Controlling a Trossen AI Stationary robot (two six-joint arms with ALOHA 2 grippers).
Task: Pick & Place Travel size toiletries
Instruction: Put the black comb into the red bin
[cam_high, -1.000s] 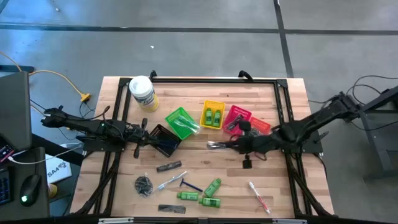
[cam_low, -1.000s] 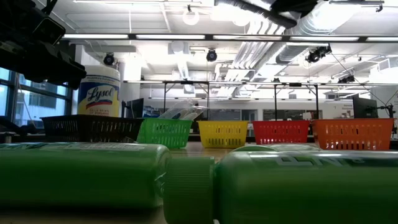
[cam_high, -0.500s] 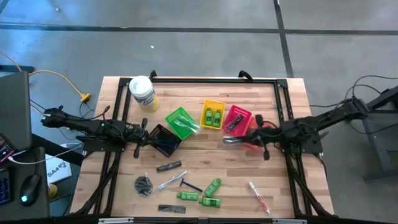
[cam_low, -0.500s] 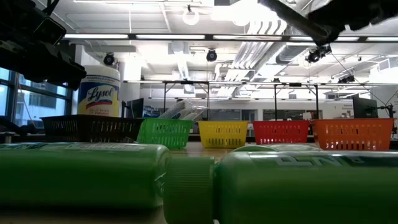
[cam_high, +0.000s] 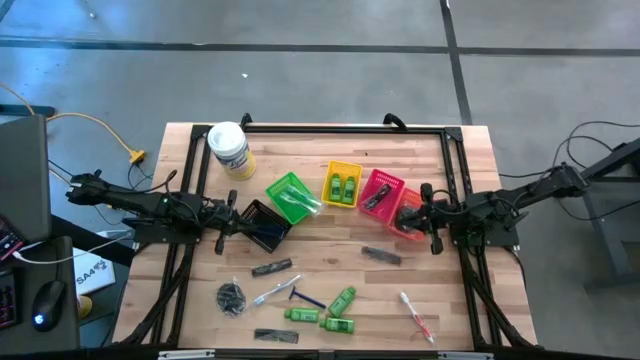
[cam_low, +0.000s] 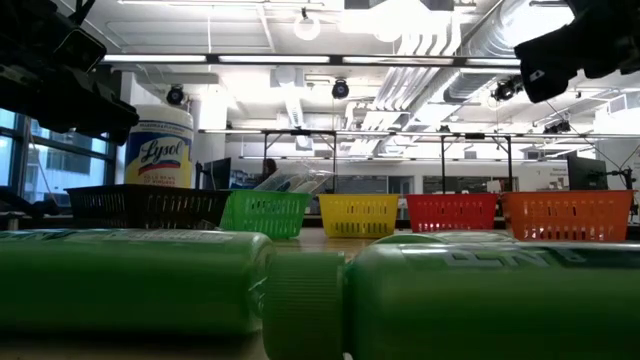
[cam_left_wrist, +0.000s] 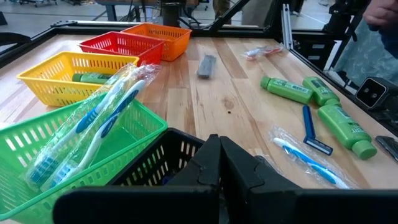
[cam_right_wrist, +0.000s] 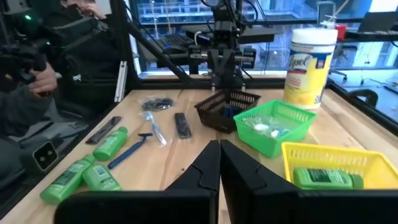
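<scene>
Toiletries scattered along worktop near edge: green bottles (cam_high: 338, 312), razor (cam_high: 305, 298), toothbrush (cam_high: 415, 315). My right gripper (cam_high: 424, 213) over orange basket (cam_high: 408, 214), fingers pressed together, empty. My left gripper (cam_high: 226, 222) closed, empty, at black basket (cam_high: 262, 226).

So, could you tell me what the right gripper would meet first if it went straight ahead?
Probably the black basket, dead ahead of the right gripper; the green basket lies just beside that line, depth unclear.

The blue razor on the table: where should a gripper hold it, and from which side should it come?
Probably hold the blue razor at mid-handle, coming straight down from above. It lies flat, its thin handle free on both sides, and the wrapped toothbrush sits by its head end.
</scene>
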